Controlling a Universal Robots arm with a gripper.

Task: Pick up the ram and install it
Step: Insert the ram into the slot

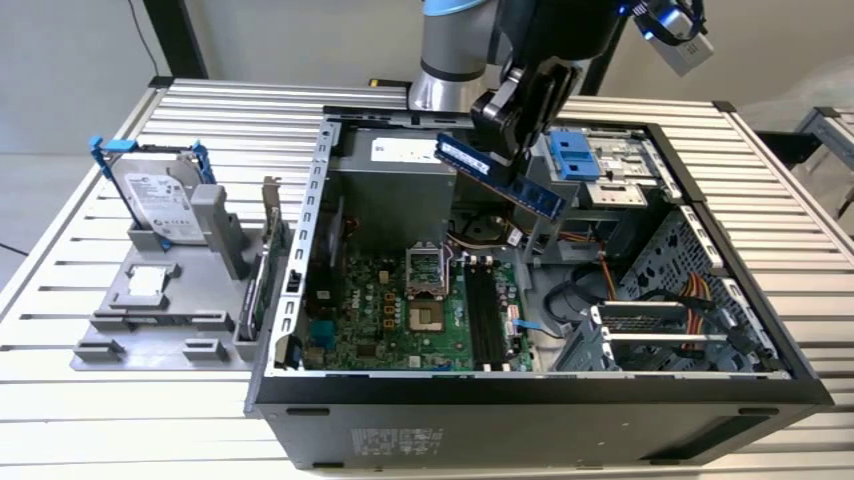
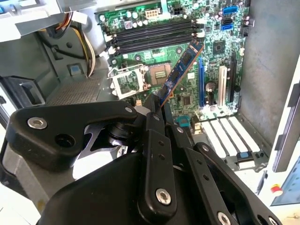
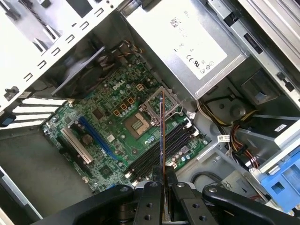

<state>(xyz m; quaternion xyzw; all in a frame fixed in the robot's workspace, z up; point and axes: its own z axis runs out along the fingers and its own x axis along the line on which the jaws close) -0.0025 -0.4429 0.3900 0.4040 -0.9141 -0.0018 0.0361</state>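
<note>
Room: pale wall (image 1: pixel 294 40) behind, grey floor (image 1: pixel 40 170) at the exterior view's left.
Surface (image 1: pixel 107 420): ribbed metal slats carrying everything.
Computer case (image 1: pixel 534 420): open on the surface, with the green motherboard (image 1: pixel 387 320) inside.
Grey holder (image 1: pixel 147 310): beside the case at the exterior view's left, with a hard drive (image 1: pixel 158 200) standing in it.
Gripper (image 1: pixel 497 140): clamped near the middle of the ram.
Ram (image 1: pixel 501 173): held tilted in the air above the motherboard, apart from it.
</note>
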